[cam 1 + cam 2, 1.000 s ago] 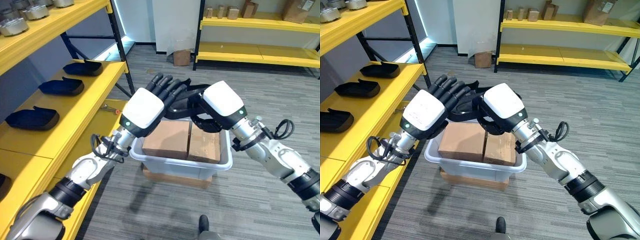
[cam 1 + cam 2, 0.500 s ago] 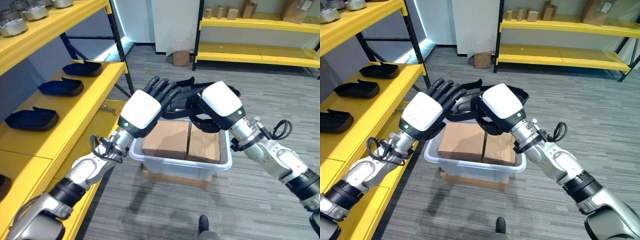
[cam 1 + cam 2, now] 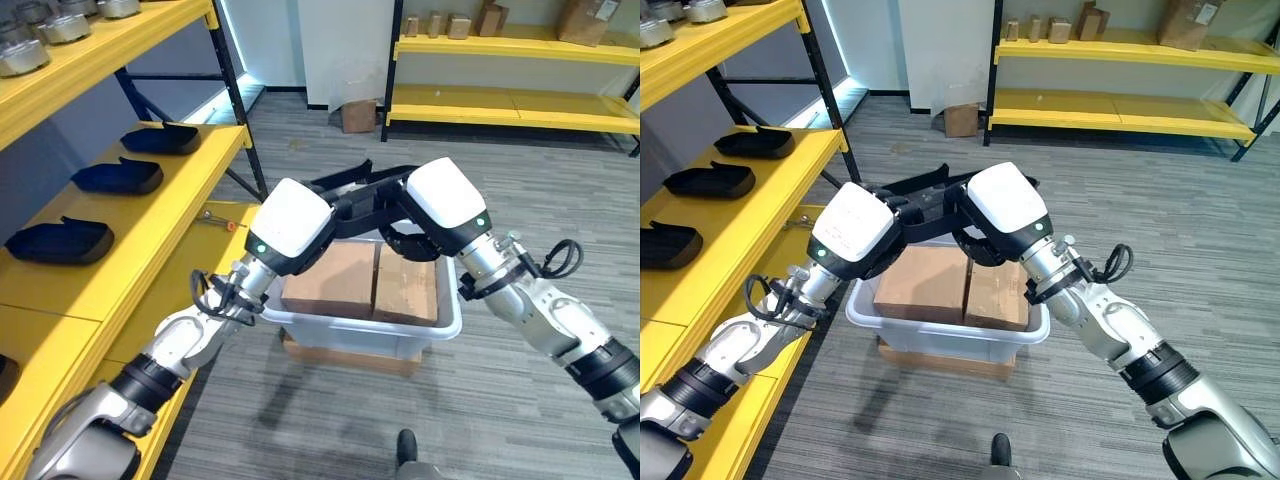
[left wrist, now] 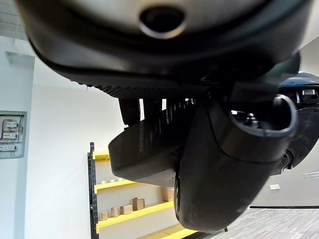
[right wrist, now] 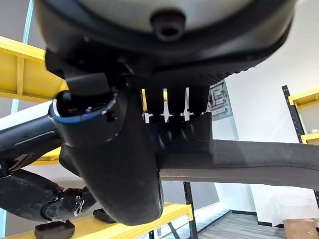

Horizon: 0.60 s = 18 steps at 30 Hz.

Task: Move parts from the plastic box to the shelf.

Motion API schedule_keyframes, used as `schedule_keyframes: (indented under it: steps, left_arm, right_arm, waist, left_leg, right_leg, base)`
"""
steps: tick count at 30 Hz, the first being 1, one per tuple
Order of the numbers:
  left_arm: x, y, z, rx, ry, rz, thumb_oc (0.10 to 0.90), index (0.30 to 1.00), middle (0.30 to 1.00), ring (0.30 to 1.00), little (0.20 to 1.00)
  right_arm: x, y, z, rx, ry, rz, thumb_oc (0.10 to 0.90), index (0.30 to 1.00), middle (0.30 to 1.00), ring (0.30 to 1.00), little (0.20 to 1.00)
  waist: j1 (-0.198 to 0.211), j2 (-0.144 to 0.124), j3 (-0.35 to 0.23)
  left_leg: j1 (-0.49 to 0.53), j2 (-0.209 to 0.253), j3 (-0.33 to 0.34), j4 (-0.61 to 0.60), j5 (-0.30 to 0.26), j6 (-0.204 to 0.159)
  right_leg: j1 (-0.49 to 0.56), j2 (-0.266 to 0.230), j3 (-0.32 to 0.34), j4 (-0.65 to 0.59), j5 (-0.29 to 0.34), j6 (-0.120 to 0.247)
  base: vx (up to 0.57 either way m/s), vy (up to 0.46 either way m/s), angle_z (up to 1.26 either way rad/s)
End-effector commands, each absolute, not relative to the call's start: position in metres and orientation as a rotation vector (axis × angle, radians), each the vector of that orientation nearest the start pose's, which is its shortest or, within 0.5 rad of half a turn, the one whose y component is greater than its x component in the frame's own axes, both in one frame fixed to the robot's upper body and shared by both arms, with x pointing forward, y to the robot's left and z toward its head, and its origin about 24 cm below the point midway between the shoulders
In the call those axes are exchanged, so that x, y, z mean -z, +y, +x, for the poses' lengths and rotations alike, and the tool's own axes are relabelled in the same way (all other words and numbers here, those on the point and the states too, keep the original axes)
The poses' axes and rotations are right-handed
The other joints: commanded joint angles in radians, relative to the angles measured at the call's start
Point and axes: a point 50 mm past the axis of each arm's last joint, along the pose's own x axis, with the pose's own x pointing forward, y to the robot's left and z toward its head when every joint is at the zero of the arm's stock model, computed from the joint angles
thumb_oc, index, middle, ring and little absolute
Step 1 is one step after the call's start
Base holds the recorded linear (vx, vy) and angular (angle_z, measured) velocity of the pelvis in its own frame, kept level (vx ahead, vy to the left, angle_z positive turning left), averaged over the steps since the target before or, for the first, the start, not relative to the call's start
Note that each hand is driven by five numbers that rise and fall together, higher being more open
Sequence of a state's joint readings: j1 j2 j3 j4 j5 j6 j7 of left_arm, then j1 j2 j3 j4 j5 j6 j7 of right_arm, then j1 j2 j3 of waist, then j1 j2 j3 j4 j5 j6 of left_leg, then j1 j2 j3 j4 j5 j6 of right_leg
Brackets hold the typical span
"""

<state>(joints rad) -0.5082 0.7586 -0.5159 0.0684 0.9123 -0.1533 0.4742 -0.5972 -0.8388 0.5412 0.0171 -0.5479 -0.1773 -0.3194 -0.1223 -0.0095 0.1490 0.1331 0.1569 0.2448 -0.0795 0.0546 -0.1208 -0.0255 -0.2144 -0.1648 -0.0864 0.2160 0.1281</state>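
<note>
Black plastic is most of what you can make out of the part point(image 3: 350, 190): a long, dark, curved piece held between both hands above the plastic box point(image 3: 300, 322), its middle and ends largely covered by the hands, so you cannot read its full shape. Your left hand point(image 3: 292, 225) comes up from the lower left with its white back turned to the camera; in the left wrist view its fingers point(image 4: 149, 112) and thumb are curled round one end of the part, which shows as a dark slab past them. Your right hand point(image 3: 1005, 210) reaches in from the right, also back-up; the right wrist view has its fingers point(image 5: 174, 102) folded over the part's edge with the thumb beneath, pinching it. The two hands sit close together, nearly touching, over the box's far side.

Inside the box you see two brown cardboard cartons point(image 3: 335, 280) side by side; anything lying beyond them is hidden by the hands. The box rests on a flat brown board point(image 3: 940, 360) on the grey floor. To your left, three similar black parts point(image 3: 115, 176) lie in a row on the yellow shelf point(image 3: 150, 240), well apart from the held one.
</note>
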Motion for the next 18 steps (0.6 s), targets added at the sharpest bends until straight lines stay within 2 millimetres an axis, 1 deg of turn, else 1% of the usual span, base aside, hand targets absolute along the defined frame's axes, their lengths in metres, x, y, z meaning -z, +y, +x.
schedule_keyframes:
  steps: [1,5,10,12,13,14,15,17,18]
  left_arm:
    - [-0.199,0.137,0.315,-0.089,-1.084,1.479,0.4,0.3,0.3,0.3,0.3]
    - [-0.197,0.137,0.315,-0.089,-1.079,1.475,0.4,0.3,0.3,0.3,0.3]
    - [-0.191,0.144,0.314,-0.085,-1.043,1.493,0.4,0.3,0.3,0.3,0.3]
    - [-0.188,0.15,0.314,-0.093,-1.019,1.504,0.4,0.3,0.3,0.3,0.3]
    - [-0.186,0.153,0.314,-0.094,-1.005,1.512,0.4,0.3,0.3,0.3,0.3]
    - [-0.184,0.157,0.313,-0.095,-0.989,1.521,0.4,0.3,0.3,0.3,0.3]
    - [-0.178,0.168,0.312,-0.11,-0.94,1.532,0.4,0.3,0.3,0.3,0.3]
    - [-0.171,0.181,0.31,-0.134,-0.886,1.541,0.4,0.3,0.3,0.3,0.3]
    - [-0.171,0.181,0.309,-0.133,-0.884,1.542,0.4,0.3,0.3,0.3,0.3]
  right_arm:
    - [-0.269,-0.12,0.297,0.0,-1.239,-1.063,0.4,0.3,0.3,0.3,0.3]
    - [-0.269,-0.118,0.297,-0.006,-1.239,-1.057,0.4,0.3,0.3,0.3,0.3]
    - [-0.268,-0.12,0.296,0.003,-1.237,-1.049,0.4,0.3,0.3,0.3,0.3]
    - [-0.266,-0.122,0.295,0.003,-1.222,-1.017,0.4,0.3,0.3,0.3,0.3]
    - [-0.265,-0.124,0.295,0.004,-1.211,-1.012,0.624,0.613,0.613,0.613,0.613]
    - [-0.264,-0.125,0.294,0.006,-1.207,-1.004,0.9,1.0,1.0,1.0,1.0]
    - [-0.26,-0.129,0.292,0.005,-1.186,-0.964,0.9,1.0,1.0,1.0,1.0]
    - [-0.256,-0.134,0.29,0.003,-1.159,-0.938,0.9,1.0,1.0,1.0,1.0]
    - [-0.256,-0.134,0.289,0.001,-1.157,-0.937,0.9,1.0,1.0,1.0,1.0]
  waist:
    - [0.005,-0.027,-0.093]
    - [0.006,-0.027,-0.094]
    - [0.008,-0.025,-0.094]
    - [0.009,-0.023,-0.093]
    - [0.009,-0.023,-0.093]
    - [0.01,-0.022,-0.094]
    - [0.012,-0.019,-0.091]
    - [0.013,-0.017,-0.089]
    - [0.012,-0.017,-0.091]
  left_leg:
    - [0.048,0.062,-0.046,-0.008,-0.071,-0.008]
    - [0.05,0.063,-0.044,-0.008,-0.072,-0.007]
    - [0.051,0.062,-0.045,-0.008,-0.072,-0.007]
    - [0.051,0.062,-0.045,-0.008,-0.071,-0.007]
    - [0.051,0.062,-0.045,-0.008,-0.071,-0.007]
    - [0.05,0.061,-0.045,-0.008,-0.071,-0.007]
    - [0.05,0.06,-0.046,-0.008,-0.07,-0.007]
    - [0.049,0.059,-0.049,-0.008,-0.069,-0.007]
    - [0.049,0.059,-0.049,-0.008,-0.069,-0.007]
  right_leg:
    - [0.038,-0.054,0.038,0.022,-0.072,0.075]
    - [0.039,-0.054,0.037,0.022,-0.072,0.074]
    - [0.041,-0.053,0.038,0.022,-0.073,0.073]
    - [0.041,-0.053,0.038,0.023,-0.074,0.072]
    - [0.041,-0.053,0.038,0.024,-0.074,0.072]
    - [0.042,-0.053,0.037,0.023,-0.074,0.072]
    - [0.043,-0.053,0.035,0.024,-0.074,0.071]
    - [0.043,-0.053,0.035,0.024,-0.075,0.07]
    - [0.043,-0.053,0.035,0.024,-0.076,0.07]
  base:
    - [0.0,0.0,0.0]
    - [0.0,-0.001,-0.05]
    - [0.0,-0.001,-0.05]
    - [0.0,0.0,0.0]
    - [0.0,0.0,0.0]
    - [0.0,0.0,0.0]
    - [0.0,0.0,0.0]
    - [0.0,0.0,0.0]
    - [0.0,0.0,0.0]
